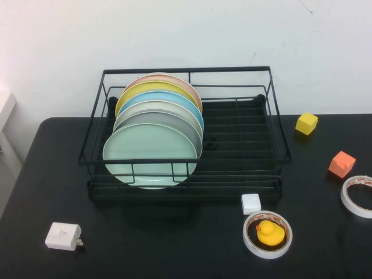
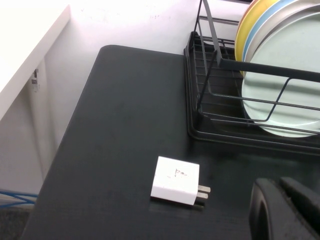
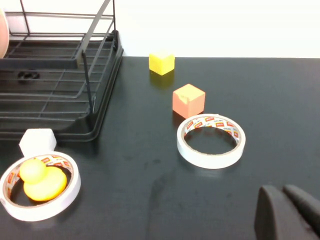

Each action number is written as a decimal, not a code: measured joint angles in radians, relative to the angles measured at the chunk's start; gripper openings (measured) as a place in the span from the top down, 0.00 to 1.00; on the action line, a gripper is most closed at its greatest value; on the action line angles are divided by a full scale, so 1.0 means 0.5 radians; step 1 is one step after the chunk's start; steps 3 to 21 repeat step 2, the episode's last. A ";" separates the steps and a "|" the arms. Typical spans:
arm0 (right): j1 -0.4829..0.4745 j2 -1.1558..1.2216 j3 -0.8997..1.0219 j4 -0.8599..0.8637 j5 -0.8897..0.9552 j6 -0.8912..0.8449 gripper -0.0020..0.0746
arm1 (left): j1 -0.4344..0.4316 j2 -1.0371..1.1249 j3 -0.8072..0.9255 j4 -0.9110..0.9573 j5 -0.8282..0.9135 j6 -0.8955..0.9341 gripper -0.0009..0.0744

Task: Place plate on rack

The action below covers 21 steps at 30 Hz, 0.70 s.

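The pale mint-green plate [image 1: 150, 156] stands on edge at the front of a row of plates in the left half of the black wire rack [image 1: 244, 152]. It also shows in the left wrist view [image 2: 282, 85] behind the rack's front rails [image 2: 215, 127]. My left gripper [image 2: 282, 200] is shut and empty, low over the table near the front left, apart from the rack. My right gripper [image 3: 285, 205] is shut and empty over the table at the front right. Neither arm shows in the high view.
Behind the mint plate stand grey [image 1: 168, 119], light blue [image 1: 165, 99], yellow [image 1: 148, 88] and pink [image 1: 174, 80] plates. A white charger [image 1: 63, 236] lies front left. A white cube [image 1: 251, 203], a tape roll with a yellow duck [image 1: 270, 233], another tape roll [image 1: 357, 195], an orange cube [image 1: 342, 164] and a yellow cube [image 1: 306, 123] lie to the right.
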 joint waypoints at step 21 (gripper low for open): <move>0.000 0.000 0.000 0.000 0.000 0.000 0.98 | 0.000 0.000 0.000 0.000 0.000 0.000 0.99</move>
